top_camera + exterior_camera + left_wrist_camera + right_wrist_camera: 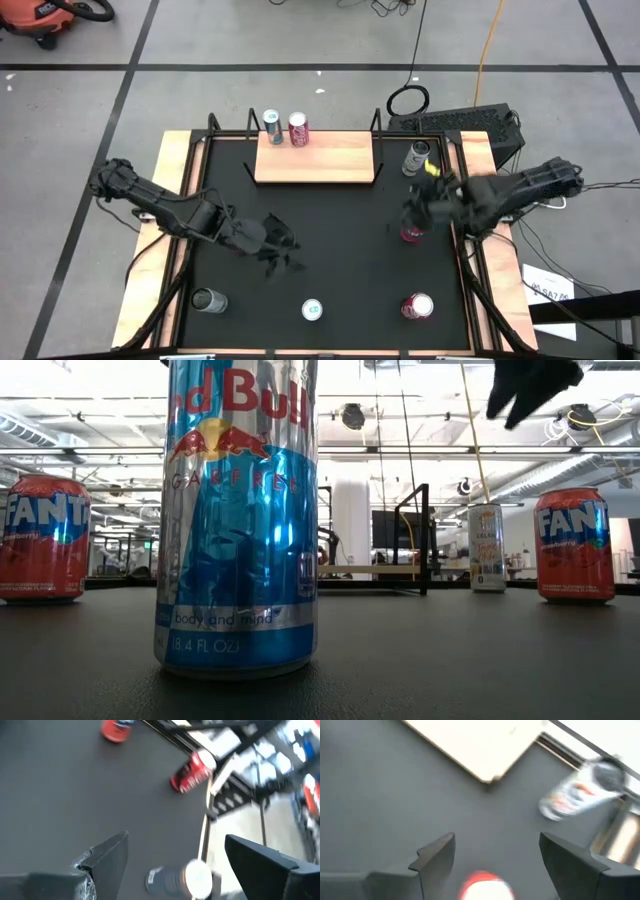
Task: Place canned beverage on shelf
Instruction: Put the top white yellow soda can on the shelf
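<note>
The shelf (pixel 315 158), a light-wood board with black wire brackets, stands at the table's far middle and carries a teal can (pixel 272 127) and a red can (pixel 298 129). My right gripper (pixel 422 208) hangs open just above a red can (pixel 411 232) at the right; in its wrist view that can's top (pixel 485 889) shows low between the fingers, untouched. My left gripper (pixel 282 252) is open over the table's left middle, slanting down toward the near right. A blue-and-silver can (pixel 313 310) stands ahead of it and shows between its fingers (pixel 182 879), apart from them.
A white-grey can (pixel 417 157) stands right of the shelf. Another red can (pixel 417 305) is at the near right and a grey-topped can (pixel 208 300) at the near left. Wooden strips (pixel 168 230) edge the black top. Bare black surface lies in the middle.
</note>
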Robot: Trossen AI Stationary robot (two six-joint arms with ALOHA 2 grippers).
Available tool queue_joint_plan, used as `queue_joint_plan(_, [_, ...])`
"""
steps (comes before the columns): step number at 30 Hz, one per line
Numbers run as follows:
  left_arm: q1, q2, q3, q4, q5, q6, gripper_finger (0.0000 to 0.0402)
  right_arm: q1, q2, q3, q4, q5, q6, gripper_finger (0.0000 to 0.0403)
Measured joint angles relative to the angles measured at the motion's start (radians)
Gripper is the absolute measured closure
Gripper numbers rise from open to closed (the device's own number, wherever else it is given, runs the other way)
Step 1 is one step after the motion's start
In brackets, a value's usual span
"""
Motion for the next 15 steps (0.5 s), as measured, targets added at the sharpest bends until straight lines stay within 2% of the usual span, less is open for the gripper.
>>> queue_joint_plan(5, [0.037, -0.008, 0.0, 0.013, -0.008, -0.046, 0.0072, -0.251, -0.053, 0.0, 0.018, -0.022, -0.259, 0.0124])
queue_joint_plan(8, [0.056, -0.008, 0.0, 0.032, -0.009, -0.035, 0.0072, -0.409, -0.051, 0.0, 0.062, -0.086, -0.412, 0.0124])
queue_joint_plan(15, [0.147, -0.008, 0.0, 0.054, -0.026, 0.108, 0.0072, -0.71, 0.017, 0.0, 0.174, -0.227, -0.579, 0.0124])
